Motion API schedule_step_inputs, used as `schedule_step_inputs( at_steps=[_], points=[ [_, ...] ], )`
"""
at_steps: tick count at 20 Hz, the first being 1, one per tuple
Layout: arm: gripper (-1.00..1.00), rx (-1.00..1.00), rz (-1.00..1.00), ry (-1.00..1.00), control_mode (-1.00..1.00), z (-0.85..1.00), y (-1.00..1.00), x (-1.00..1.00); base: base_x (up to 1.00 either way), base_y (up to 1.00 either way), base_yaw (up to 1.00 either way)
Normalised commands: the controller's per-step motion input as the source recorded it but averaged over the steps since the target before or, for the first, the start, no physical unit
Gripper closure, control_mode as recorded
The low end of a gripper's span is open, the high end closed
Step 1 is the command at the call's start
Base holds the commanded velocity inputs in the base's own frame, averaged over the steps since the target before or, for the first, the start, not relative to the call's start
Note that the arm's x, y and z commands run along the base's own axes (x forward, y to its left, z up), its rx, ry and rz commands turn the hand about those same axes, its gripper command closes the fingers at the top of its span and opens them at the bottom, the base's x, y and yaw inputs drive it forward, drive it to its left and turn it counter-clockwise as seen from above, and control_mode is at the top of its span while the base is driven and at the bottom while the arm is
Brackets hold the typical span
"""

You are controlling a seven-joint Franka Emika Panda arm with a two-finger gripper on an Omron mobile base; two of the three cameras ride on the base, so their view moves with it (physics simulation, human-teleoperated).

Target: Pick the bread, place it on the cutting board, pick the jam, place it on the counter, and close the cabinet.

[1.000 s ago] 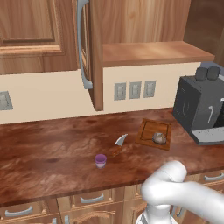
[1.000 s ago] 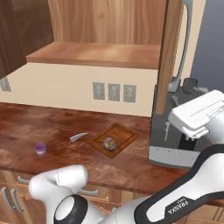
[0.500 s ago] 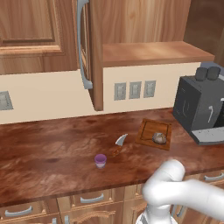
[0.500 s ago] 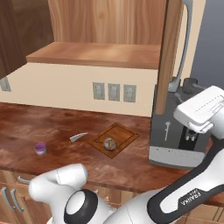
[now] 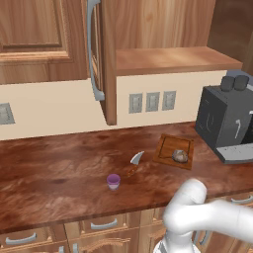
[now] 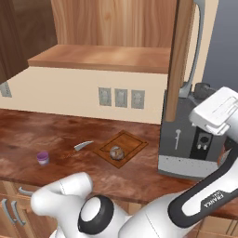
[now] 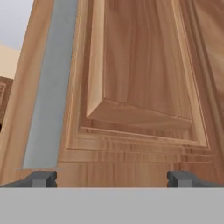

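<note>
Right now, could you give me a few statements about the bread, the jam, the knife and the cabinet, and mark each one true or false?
1. The bread lies on the cutting board. True.
2. The jam stands on the cabinet shelf. False: it stands on the counter, left of the knife.
3. The cabinet door is shut. False: it stands open, and the wooden shelf inside is visible.
4. The gripper is open, facing the panelled door beside its grey bar handle. True.
5. The knife lies on the cutting board. False: it lies on the counter, left of the board.
</note>
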Motion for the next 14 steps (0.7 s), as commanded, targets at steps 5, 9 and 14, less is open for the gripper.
schedule_step_inputs(
  at_steps=[5,9,14],
  points=[
    [-1.0,0.0,0.08,0.0,-1.0,0.0,-0.02,0.17,0.0,0.0,0.0],
    [-1.0,0.0,0.06,0.0,-1.0,0.07,0.0,0.06,0.0,0.0,0.0],
    [-1.0,0.0,0.06,0.0,-1.0,0.05,-0.05,0.0,0.0,0.0,0.0]
  ],
)
